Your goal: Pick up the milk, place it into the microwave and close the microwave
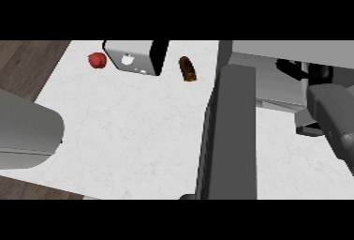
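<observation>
Now the right arm is inside the microwave — door not yet shut.
From the left you see a grey forearm (27,129) at the edge, its hand out of view, then a red fruit (97,60), a toaster-like box (135,57) and a brown item (187,69) on the white desk (131,126). Next the microwave door (228,131) stands open. The right hand (294,68) reaches into the microwave (276,84); you cannot tell whether it is clamped, and the milk is not visible — probably inside. Closing remains.
</observation>
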You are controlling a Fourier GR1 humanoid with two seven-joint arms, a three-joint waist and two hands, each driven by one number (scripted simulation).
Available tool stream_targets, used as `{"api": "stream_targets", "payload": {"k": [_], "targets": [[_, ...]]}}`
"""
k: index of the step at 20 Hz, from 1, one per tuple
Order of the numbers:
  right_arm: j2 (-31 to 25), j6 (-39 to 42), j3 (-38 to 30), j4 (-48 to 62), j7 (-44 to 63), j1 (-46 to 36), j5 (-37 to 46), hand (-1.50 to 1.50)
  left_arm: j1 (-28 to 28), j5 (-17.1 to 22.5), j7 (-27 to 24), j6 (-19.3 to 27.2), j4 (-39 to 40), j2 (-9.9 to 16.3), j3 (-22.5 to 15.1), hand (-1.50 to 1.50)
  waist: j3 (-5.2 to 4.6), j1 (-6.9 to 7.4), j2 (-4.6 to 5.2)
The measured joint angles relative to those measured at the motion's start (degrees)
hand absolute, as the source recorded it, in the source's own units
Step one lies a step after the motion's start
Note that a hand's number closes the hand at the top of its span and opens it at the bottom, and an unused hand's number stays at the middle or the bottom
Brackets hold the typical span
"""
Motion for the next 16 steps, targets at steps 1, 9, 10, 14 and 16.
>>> {"api": "stream_targets", "payload": {"k": [1, 9, 10, 14, 16], "targets": [[-0.3, 0.1, -0.1, 0.1, 0.2, -0.1, -0.1, 1.50, -0.2, -0.3, 0.0, 0.0, 0.1, 0.1, 0.1, -1.50, 0.02, 0.12, 0.06], [-1.5, 0.0, -0.4, 0.3, 0.3, -0.5, 0.0, 1.50, -1.7, -2.4, -0.2, -0.3, 1.0, 1.0, 0.5, -1.50, 0.08, 0.74, 0.59], [-1.6, 0.0, -0.4, 0.3, 0.3, -0.5, 0.0, 1.50, -1.8, -2.7, -0.2, -0.4, 1.1, 1.0, 0.4, -1.50, 0.08, 0.78, 0.60], [-2.3, -1.9, 0.2, 0.7, 1.0, -0.5, 0.8, -1.50, -2.6, -3.6, -0.3, -0.6, 1.6, 1.4, 0.5, -1.50, -0.13, 1.10, 0.77], [-1.4, -1.2, -0.8, 0.3, 0.6, -1.1, -0.3, -1.50, -2.9, -4.0, -0.2, -0.7, 2.0, 1.6, 0.3, -1.50, 0.02, 1.07, 0.68]]}}
